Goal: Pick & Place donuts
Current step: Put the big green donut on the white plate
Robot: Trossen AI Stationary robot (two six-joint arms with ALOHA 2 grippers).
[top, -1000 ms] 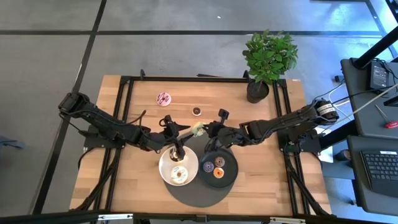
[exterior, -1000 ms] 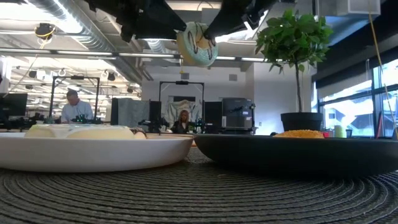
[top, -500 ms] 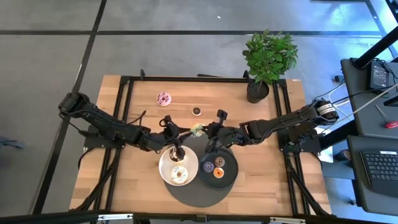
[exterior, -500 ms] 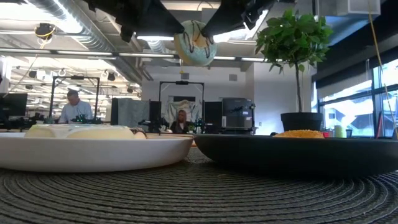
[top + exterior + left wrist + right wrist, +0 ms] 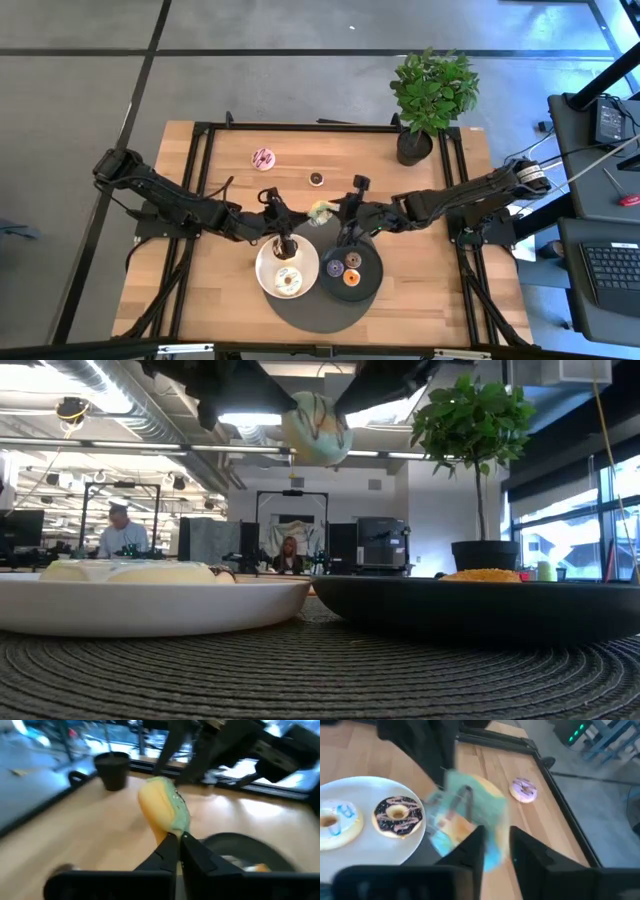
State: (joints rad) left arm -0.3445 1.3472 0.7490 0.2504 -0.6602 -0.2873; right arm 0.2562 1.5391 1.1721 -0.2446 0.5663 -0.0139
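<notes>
A green-iced donut [image 5: 320, 210] hangs in the air between my two grippers, just beyond the far rims of the white plate [image 5: 268, 283] and the black plate [image 5: 372, 282]. My left gripper [image 5: 306, 212] is shut on it. My right gripper [image 5: 495, 837] is open, with its fingers apart on either side of the donut's [image 5: 470, 812] edge. A cream donut [image 5: 335, 820] and a chocolate donut [image 5: 397, 815] lie on the white plate. Three mini donuts [image 5: 345, 268] lie on the black plate. A pink donut [image 5: 263, 157] and a small brown one [image 5: 316, 178] lie on the table. My left gripper pinches the green donut's rim [image 5: 172, 831] between its two fingers. The fingers come level from the table's left. The donut [image 5: 317, 427] stands on edge beyond the fingers, icing to one side, lifted clear of the table and the plates.
Both plates sit on a round dark woven mat [image 5: 320, 305] at the table's near middle. A potted plant [image 5: 430, 95] stands at the far right corner. Bare wood lies to the left and right of the mat. People sit at desks in the room behind [image 5: 118, 530].
My left gripper has shut on the green donut, which stays in the air at about the same place. My right gripper has opened off the donut.
</notes>
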